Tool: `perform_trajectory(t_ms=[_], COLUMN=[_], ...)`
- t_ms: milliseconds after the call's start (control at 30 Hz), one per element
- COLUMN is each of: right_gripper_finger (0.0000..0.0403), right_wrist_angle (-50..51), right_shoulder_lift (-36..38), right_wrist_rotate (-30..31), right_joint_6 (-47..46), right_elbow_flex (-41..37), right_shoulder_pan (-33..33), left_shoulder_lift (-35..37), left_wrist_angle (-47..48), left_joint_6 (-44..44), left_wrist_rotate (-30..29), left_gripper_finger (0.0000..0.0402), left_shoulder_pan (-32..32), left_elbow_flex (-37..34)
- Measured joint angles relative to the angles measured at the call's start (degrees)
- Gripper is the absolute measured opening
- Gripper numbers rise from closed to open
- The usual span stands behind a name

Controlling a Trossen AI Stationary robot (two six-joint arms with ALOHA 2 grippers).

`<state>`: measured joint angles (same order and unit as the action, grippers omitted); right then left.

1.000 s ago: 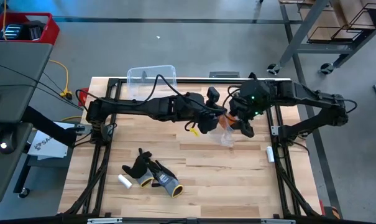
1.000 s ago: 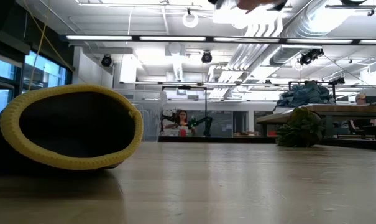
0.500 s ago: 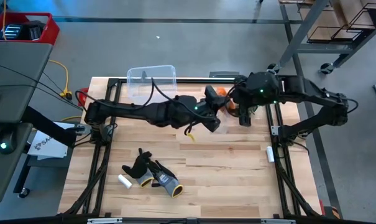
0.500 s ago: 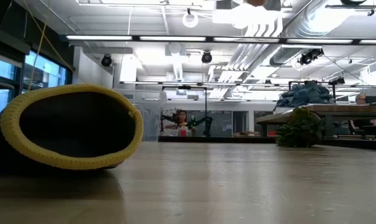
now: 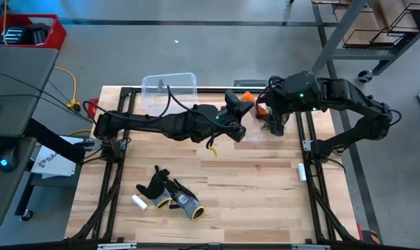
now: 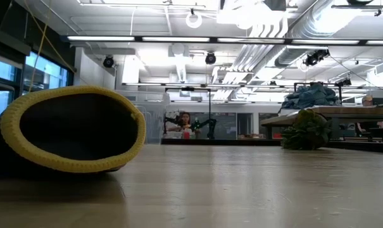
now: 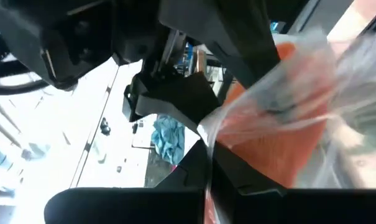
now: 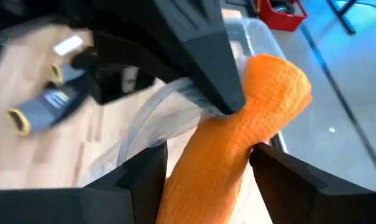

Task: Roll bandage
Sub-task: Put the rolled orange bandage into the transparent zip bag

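The orange bandage (image 8: 256, 106) is a stubby roll held high over the table's far middle, between the fingers of my right gripper (image 8: 206, 158). In the high view it shows as orange (image 5: 248, 98) between the two grippers. A clear plastic bag (image 8: 153, 118) hangs around its lower part. My left gripper (image 5: 240, 111) reaches in level from the table's left and is shut on that bag. My right gripper (image 5: 266, 117) slants down from the right. My left gripper pinches the clear bag's crumpled edge (image 8: 203, 106) between its shut fingers, reaching in level from the table's left. The bag hangs slack below them, clear of the table, with the orange roll showing through it (image 7: 281, 124). My right gripper has the bandage's lower part (image 8: 203, 174) between its two widely spread fingers, one on each side. The fingers (image 8: 281, 168) slant down from the table's right and lie along the roll. The roll is lifted clear, its free end (image 8: 278, 78) pointing away from the gripper.
Black-grey-yellow gloves (image 5: 171, 195) and a small white cylinder (image 5: 139, 202) lie near the front left; a glove's yellow cuff (image 6: 71, 130) fills the low view's left. A clear container (image 5: 169, 86) sits at the far edge. Bare wood lies at the middle and front right (image 5: 265, 194).
Both grippers have risen and gone toward the table's far edge, carrying the bag and the bandage with them. My left gripper has rolled about its own line. The bag, which hung lower over the table's middle, now hangs higher near the far edge.
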<state>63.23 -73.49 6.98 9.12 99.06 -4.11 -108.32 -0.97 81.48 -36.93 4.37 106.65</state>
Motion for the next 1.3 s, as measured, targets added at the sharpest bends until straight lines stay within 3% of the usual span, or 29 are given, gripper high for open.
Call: perform_trajectory(t_ms=[200, 700, 1067, 1200, 1300], right_gripper_finger=[0.0202, 0.0015, 0.0009, 0.0008, 0.0007], right_wrist_angle=[2.8, 5.0, 17.0, 19.8, 19.9], right_shoulder_lift=[-0.1, -1.1, -1.4, -1.6, -1.6], right_wrist_rotate=[-5.2, -3.7, -8.3, -1.6, -1.5], right_joint_6=[-4.5, -3.7, 10.8, 9.8, 10.3], right_elbow_flex=[0.5, 0.7, 6.3, 7.1, 7.1], right_shoulder_pan=[0.0, 0.0, 0.0, -0.3, -1.3], left_shoulder_lift=[0.0, 0.0, 0.0, 0.0, 0.0], left_wrist_angle=[0.4, -2.2, -0.1, 0.5, 0.5], left_joint_6=[0.1, 3.1, 0.2, 0.2, 0.2], left_wrist_rotate=[0.2, 0.4, 6.0, 5.4, 5.1], left_gripper_finger=[0.0, 0.0, 0.0, 0.0, 0.0], left_shoulder_pan=[-0.7, -0.8, -0.2, -0.2, 0.1], left_elbow_flex=[0.0, 0.0, 0.0, 0.0, 0.0])
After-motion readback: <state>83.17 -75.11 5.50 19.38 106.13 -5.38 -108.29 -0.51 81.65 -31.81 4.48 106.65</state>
